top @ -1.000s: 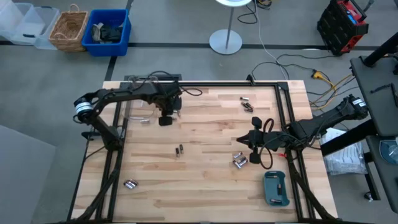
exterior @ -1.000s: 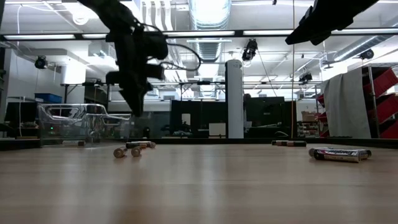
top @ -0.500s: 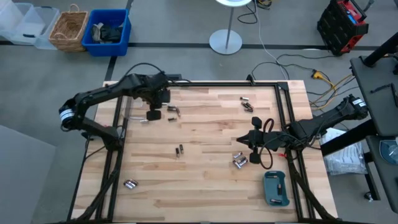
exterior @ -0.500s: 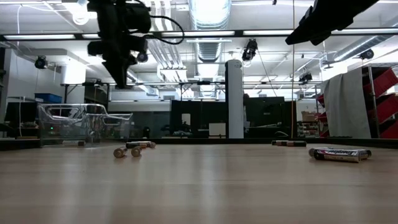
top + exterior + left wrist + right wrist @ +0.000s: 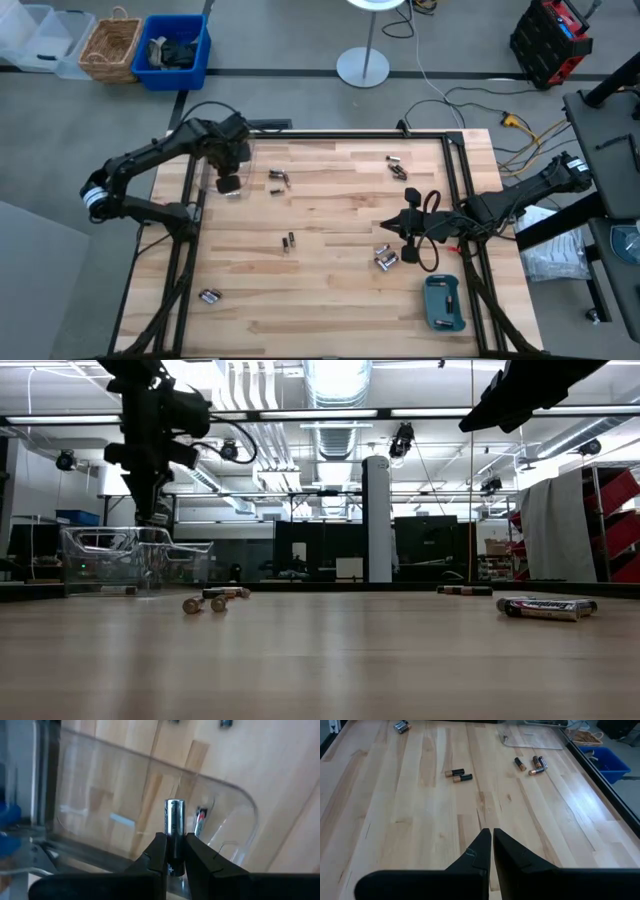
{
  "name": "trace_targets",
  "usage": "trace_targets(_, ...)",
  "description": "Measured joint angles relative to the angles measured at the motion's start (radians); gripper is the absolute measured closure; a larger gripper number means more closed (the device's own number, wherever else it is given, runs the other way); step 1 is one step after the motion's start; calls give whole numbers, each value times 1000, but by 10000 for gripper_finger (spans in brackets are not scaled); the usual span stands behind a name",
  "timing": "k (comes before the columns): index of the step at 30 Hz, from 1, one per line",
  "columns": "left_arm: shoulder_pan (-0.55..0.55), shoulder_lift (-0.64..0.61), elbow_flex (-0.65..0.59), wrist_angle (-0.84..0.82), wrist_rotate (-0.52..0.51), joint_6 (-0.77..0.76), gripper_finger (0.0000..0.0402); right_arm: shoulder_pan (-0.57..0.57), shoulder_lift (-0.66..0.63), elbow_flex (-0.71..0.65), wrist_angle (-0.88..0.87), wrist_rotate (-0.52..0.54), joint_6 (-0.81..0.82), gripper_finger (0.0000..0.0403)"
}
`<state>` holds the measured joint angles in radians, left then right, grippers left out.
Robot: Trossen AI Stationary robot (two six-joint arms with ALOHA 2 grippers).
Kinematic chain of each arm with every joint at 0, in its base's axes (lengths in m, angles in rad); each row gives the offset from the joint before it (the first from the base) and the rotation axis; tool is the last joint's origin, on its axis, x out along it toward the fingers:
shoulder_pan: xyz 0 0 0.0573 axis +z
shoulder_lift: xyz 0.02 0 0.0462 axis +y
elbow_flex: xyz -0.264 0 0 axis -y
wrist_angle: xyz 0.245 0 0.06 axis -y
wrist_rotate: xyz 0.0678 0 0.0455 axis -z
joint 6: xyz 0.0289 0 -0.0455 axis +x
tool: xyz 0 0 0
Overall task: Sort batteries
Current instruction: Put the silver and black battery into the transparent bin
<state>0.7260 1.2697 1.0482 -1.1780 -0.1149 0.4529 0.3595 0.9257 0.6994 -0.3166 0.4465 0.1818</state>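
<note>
My left gripper hangs over the clear plastic box at the table's far left, shut on a silvery battery. One more battery lies inside the box. My right gripper waits shut above the table's right half, holding nothing. Loose batteries lie in small groups on the wood: by the box, mid-table, beside the right gripper, at the far right and near the left front. The teal tray sits at the near right. My left gripper pinches the battery between its two fingers on its round side, back half. The fingers point down and run along the battery, whose free end sticks out past the fingertips. It hangs upright, clear of the box.
Black frame rails run along the table's left, far and right edges. Cables trail by the right arm. In the low view the box's wall stands just under the left gripper.
My left gripper has travelled toward the table's left edge, rising on the way and then dipping a little, from beside the batteries near the box to a spot over the clear box. The right arm has kept still.
</note>
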Motion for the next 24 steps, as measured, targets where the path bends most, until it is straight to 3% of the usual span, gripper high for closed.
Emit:
trace_targets(8, 21, 4, -49, 3, 0, -20, 375, 0, 0, 0, 0, 0, 0, 390)
trace_targets(24, 21, 5, -57, 37, 0, -44, 335, 0, 0, 0, 0, 0, 1, 390)
